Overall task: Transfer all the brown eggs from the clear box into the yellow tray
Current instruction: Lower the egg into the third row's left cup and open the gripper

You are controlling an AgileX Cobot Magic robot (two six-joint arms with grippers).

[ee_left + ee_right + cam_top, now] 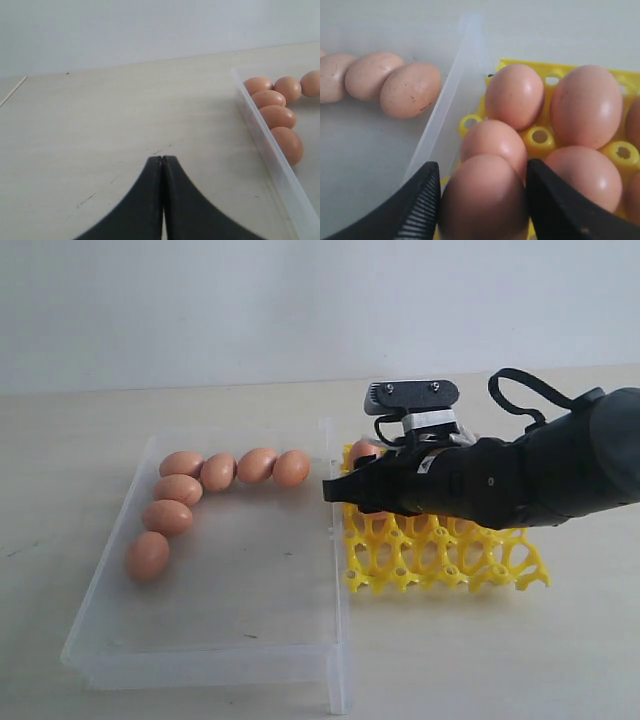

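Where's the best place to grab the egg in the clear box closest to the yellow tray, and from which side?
From above; the clear box walls block the sides. Grip that end egg across its middle, on its near and far faces: a neighbour touches its side away from the tray.

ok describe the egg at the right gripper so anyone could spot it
Start at the yellow tray beside the clear box. In its row along the box side, one brown egg sits between the right gripper's two black fingers; every other egg in the tray stands free.
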